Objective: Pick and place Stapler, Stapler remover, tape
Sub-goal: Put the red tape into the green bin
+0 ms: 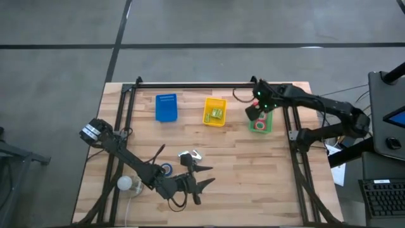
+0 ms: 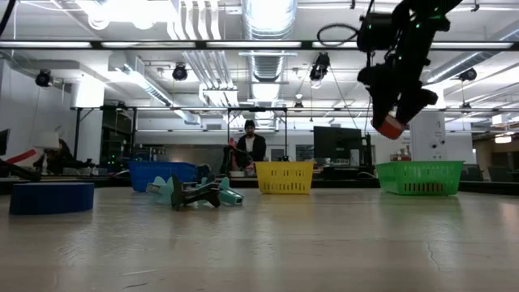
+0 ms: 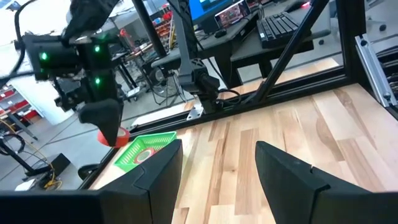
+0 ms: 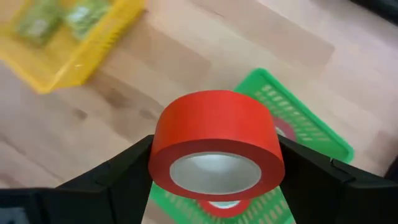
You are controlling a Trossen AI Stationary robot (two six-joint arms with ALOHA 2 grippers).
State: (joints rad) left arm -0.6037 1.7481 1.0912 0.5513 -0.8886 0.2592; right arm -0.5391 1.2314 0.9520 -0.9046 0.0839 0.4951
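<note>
My right gripper [image 1: 256, 114] hangs over the green bin [image 1: 268, 121] at the far right, shut on a red tape roll [image 4: 216, 146]. Another red roll [image 4: 227, 208] lies in that bin. A blue tape roll [image 1: 166, 169] lies flat on the table near the front. Beside it is a small teal and grey tool [image 2: 199, 193]; I cannot tell whether it is the stapler or the stapler remover. My left gripper [image 1: 207, 176] stands open above the table right of the blue roll, pointing level toward the right, with nothing between its fingers. My right gripper pinches the red roll between its two fingers, one on either side of the curved outer band [image 4: 163, 155], across the roll's width. The fingers slant steeply down from above. The roll hangs clear above the green bin, its pale core facing the wrist camera.
A blue bin [image 1: 166, 107] and a yellow bin [image 1: 214, 111] holding green things stand along the far side, left of the green bin. A white ball-like thing [image 1: 124, 183] lies near the front left by the left arm. Dark frame rails run along the table's left, right and far edges.
</note>
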